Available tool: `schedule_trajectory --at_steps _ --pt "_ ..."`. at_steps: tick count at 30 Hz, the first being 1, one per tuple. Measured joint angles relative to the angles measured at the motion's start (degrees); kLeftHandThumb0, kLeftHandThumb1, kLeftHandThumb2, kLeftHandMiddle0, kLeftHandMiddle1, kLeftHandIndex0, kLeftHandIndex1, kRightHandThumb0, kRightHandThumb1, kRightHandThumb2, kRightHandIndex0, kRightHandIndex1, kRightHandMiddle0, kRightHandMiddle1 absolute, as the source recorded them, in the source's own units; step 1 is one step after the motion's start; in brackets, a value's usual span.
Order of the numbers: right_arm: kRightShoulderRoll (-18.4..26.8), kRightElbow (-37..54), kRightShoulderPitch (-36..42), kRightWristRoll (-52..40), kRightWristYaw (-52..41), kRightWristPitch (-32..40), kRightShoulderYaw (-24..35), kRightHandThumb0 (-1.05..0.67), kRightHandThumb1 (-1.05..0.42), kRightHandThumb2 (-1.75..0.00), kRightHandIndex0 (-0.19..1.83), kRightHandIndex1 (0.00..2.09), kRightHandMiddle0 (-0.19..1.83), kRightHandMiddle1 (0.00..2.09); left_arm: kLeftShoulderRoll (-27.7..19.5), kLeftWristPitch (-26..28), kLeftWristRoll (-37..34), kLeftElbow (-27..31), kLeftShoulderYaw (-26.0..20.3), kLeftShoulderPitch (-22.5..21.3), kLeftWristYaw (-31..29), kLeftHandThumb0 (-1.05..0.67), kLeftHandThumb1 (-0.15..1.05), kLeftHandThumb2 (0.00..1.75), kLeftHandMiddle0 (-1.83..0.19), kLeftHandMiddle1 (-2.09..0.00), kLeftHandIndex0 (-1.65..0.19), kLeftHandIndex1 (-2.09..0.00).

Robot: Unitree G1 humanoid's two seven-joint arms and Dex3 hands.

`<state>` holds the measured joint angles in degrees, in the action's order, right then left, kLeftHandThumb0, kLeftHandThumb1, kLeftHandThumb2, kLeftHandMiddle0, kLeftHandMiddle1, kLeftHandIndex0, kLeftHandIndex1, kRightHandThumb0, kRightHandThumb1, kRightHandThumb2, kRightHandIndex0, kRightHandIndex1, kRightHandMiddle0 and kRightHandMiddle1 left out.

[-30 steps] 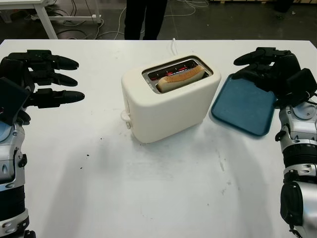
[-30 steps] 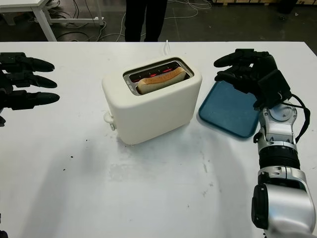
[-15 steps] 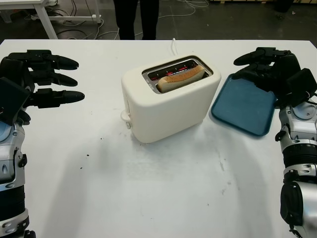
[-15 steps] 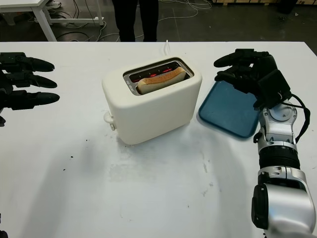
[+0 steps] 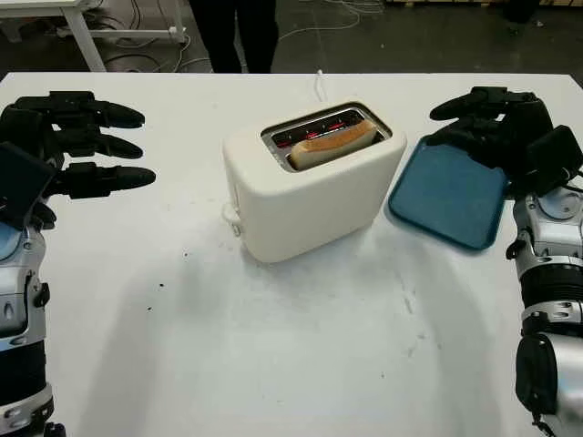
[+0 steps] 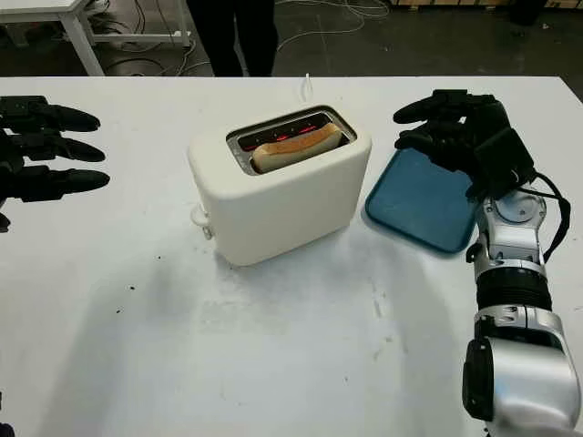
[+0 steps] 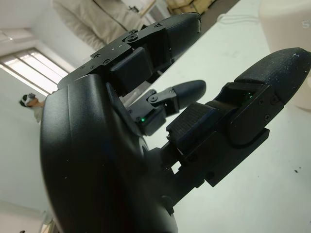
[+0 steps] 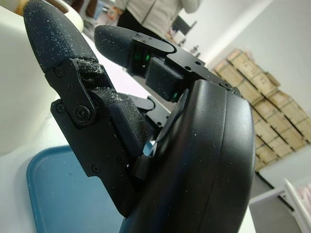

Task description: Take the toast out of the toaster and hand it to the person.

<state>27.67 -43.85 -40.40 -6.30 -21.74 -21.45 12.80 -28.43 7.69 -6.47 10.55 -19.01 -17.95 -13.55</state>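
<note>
At table centre: the cream toaster (image 5: 310,182) stands askew, its long side running from 8 o'clock to 2 o'clock, slots facing up.
Toast: one slice of toast (image 5: 332,141) sits upright in the nearer slot, its top crust just above the toaster's rim; red glow shows in the slots beside it.
Lever: a small cream knob (image 5: 230,215) juts from the toaster's narrow end at 9 o'clock.
Cord: a white cord (image 5: 320,84) runs from the toaster's back toward 12 o'clock.
Tray: the blue tray (image 5: 446,193) lies flat at 3 o'clock of the toaster, its near corner just beside the toaster's base.
Left hand: the left hand (image 5: 77,141) hovers at 9 o'clock, well apart from the toaster, holding nothing, fingers stretched out toward the toaster.
Right hand: the right hand (image 5: 492,132) hangs above the tray's far edge at 3 o'clock, empty and not clenched, fingertips pointing toward the toaster.
Person: a person's dark legs (image 5: 232,32) stand past the table's far edge at 12 o'clock.
Table: the white table (image 5: 301,346) is bare from 5 to 7 o'clock in front of the toaster, with a few dark crumbs (image 5: 159,287) at 8 o'clock; a bare strip lies between toaster and far edge.
</note>
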Motion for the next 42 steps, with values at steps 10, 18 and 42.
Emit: schedule_trajectory --at_steps 10,18,42 --pt "0.00 0.00 0.00 0.00 0.00 0.00 0.00 -1.05 -0.79 0.00 1.06 0.76 1.12 0.50 0.00 -0.01 0.00 0.01 0.00 0.00 0.00 -1.01 0.35 0.00 -1.15 -0.52 -1.12 -0.37" --pt "0.00 0.00 0.00 0.00 0.00 -0.01 0.00 -1.05 -0.79 0.00 1.06 0.75 1.12 0.49 0.00 0.02 0.02 0.01 0.00 0.00 0.01 -1.03 0.36 0.00 -1.16 -0.52 -1.13 -0.37" --pt "0.00 0.00 0.00 0.02 -0.08 -0.01 0.00 -1.05 -0.80 0.00 1.05 0.76 1.12 0.49 0.00 0.00 0.01 0.01 -0.04 0.00 0.00 -1.04 0.36 0.00 -1.16 -0.51 -1.13 -0.37"
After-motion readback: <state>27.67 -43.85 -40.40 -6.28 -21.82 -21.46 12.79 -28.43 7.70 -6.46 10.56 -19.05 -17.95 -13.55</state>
